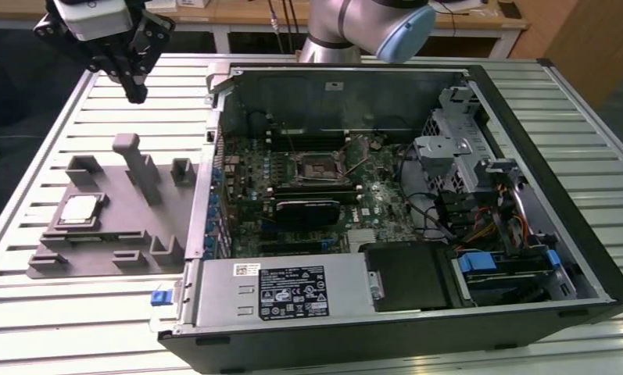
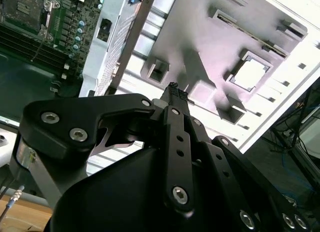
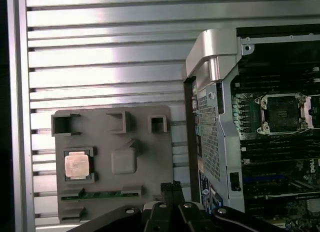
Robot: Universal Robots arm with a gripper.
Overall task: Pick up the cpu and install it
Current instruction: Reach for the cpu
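Cpu (image 1: pixel 80 209) sits in grey fixture (image 1: pixel 94 255); tool (image 1: pixel 136 94) apart, seemingly closed, empty.

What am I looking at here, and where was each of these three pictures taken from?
It is a robot arm whose black two-fingered tool hangs shut and empty above a slatted metal table. The exterior view looks on from off the arm; both wrist views come from cameras riding near the tool. On the table lie a grey plastic fixture plate and an open black computer case. The small square silver-topped cpu sits in a pocket of the plate, not picked up yet; the board's black square socket stands empty.
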